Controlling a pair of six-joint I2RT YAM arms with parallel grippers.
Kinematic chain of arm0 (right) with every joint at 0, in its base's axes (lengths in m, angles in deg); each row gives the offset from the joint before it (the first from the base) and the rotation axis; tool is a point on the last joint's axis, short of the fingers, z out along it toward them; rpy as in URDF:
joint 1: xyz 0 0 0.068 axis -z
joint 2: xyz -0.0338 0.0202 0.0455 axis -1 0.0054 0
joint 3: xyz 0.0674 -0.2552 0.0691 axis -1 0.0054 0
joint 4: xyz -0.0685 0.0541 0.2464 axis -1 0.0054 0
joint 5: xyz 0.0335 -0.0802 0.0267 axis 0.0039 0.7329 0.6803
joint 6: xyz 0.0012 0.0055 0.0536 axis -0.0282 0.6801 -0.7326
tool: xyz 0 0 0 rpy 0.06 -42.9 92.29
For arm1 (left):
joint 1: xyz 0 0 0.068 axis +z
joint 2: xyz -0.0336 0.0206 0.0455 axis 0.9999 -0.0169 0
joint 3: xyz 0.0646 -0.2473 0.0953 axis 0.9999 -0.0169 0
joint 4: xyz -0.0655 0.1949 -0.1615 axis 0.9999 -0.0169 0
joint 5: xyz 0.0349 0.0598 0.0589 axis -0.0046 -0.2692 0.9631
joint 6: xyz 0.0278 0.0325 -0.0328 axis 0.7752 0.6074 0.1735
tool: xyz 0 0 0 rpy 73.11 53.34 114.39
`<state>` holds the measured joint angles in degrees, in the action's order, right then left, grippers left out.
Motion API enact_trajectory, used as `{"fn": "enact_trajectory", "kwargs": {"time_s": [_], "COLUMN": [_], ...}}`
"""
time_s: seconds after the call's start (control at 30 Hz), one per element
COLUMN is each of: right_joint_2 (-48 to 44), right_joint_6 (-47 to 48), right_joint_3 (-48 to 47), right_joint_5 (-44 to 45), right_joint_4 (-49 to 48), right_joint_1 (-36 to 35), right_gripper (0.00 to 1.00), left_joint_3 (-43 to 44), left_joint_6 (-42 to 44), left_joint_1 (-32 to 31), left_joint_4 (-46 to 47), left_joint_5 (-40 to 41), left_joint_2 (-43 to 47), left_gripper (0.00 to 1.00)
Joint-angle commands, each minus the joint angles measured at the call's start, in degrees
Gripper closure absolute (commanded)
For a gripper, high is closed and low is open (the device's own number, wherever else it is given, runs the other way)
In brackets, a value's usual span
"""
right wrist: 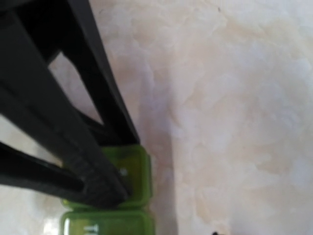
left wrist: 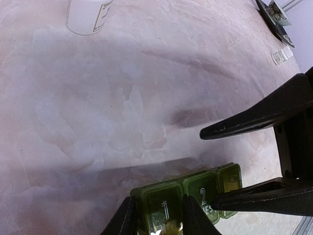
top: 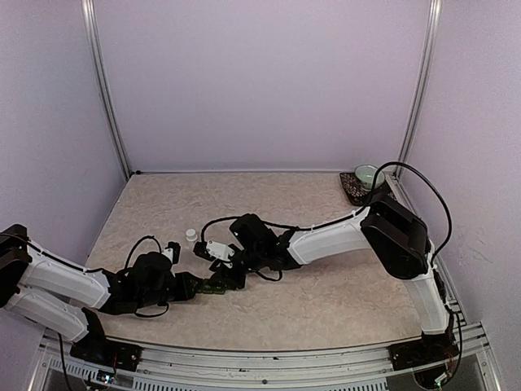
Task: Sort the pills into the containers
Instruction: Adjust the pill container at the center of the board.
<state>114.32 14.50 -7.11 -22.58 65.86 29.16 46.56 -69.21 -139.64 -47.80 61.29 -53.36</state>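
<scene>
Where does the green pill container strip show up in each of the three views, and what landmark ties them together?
Top external: the container strip lies low, left of centre.
Left wrist: the strip sits at the bottom edge, right of centre.
Right wrist: the strip is at bottom left, partly under black fingers.
Shared landmark: the right gripper, at the strip's end compartment in all three.
</scene>
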Motion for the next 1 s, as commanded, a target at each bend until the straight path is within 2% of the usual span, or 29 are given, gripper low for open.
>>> {"fn": "enact_trajectory", "kwargs": {"time_s": [0.0,0.33,0.7,0.97], "right_joint_2": [7.32,9.54,13.01,5.8], "right_joint_6": [2.29,1.48,1.37,-0.9], "right_joint_3": [4.23,10.25,8.78,7.77], "right_joint_5": [2.29,-0.03,1.05,-2.45], "right_joint_4": [6.48,-2.1,0.38,1.86], "right_joint_1": [-0.03,1.25,1.36,1.5], "right_gripper": [0.54,0.53,0.53,0.48], "left_joint_3": [-0.06,0.02,-0.12,-0.23], "left_joint_6": [0.65,0.82,0.76,0.64], "left_joint_1": [-0.28,-0.28,-0.28,-0.23], "left_joint_4": [-3.34,-3.13,-2.79,-3.26], "left_joint_5": [-0.59,-0.95,-1.35,-1.03], "left_joint_2": [-0.13,-1.06,-1.14,-0.19], "left_gripper": [0.68,0.69,0.69,0.69]}}
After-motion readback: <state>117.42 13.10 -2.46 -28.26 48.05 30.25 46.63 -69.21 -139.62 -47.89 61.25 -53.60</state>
